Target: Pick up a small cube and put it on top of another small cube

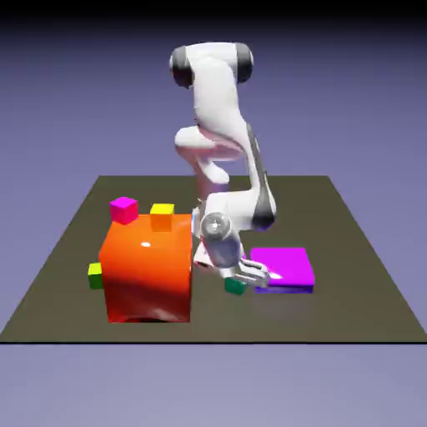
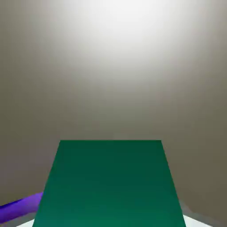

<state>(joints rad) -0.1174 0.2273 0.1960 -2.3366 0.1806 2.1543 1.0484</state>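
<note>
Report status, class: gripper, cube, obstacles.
Gripper low at table, around dark green cube; closure unclear. Cube not yet stacked. Magenta slab close beside; big orange block on exterior view's left.

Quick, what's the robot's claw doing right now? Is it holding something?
Gripper: down at the small dark green cube, which fills the hand view between the fingers; whether it is clamped shut on it cannot be told.

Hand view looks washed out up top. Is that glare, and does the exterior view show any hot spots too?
Hand view: a broad bright patch spreads over the grey table at the top, fading darker toward the edges; the green cube below stays evenly lit and sharp-edged. Exterior view: a small white highlight sits on the big orange cube, and the backdrop darkens toward the top.
</note>
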